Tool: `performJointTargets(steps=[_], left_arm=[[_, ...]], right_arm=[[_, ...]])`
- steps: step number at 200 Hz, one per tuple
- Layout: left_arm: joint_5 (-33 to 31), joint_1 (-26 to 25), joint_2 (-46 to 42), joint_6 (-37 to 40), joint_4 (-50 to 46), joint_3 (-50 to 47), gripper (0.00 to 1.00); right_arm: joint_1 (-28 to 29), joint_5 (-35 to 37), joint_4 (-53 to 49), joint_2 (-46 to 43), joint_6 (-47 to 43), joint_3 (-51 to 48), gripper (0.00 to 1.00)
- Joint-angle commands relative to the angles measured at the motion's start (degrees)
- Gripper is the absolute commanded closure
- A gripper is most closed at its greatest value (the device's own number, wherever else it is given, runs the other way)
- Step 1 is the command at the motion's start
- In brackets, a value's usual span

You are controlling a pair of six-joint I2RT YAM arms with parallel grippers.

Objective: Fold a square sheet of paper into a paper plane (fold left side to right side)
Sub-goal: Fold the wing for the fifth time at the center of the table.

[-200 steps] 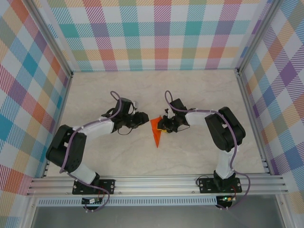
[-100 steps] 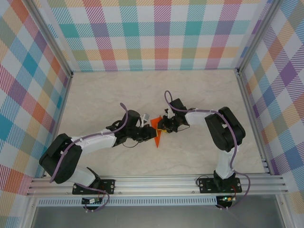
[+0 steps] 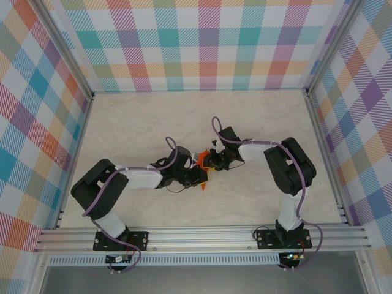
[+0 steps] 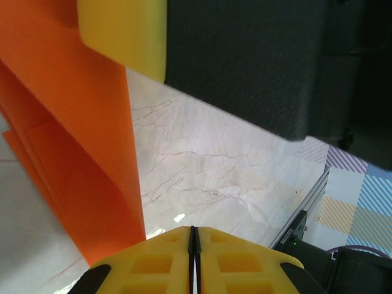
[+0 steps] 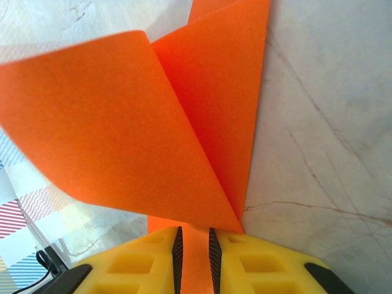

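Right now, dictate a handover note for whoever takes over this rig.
The left end effector is shut, nothing seen in it, right beside the paper.
The right end effector is part open on the paper.
Done: the paper is folded into layers.
Left: one flap curls up, not flat. It likely needs pressing down before the plane is finished.

orange paper (image 3: 199, 159) (partly hidden) on table (image 3: 257, 122)

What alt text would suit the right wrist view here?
Folded orange paper, one flap curling up, lies under the part-open, yellow-padded right gripper at the frame's bottom. Pale marble table lies behind it.
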Motion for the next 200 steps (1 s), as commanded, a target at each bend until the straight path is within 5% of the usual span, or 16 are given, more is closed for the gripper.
performJointTargets(steps=[1,200], left_arm=[[0.1,-0.5,0.5,-0.2,2.6,1.8,0.89],[-2.6,-1.0,4.6,-0.9,-1.5,-2.0,0.93]], right_arm=[[0.5,2.8,-5.2,2.8,-0.9,-0.2,0.78],[0.6,3.8,-6.2,2.8,-1.4,0.0,0.78]])
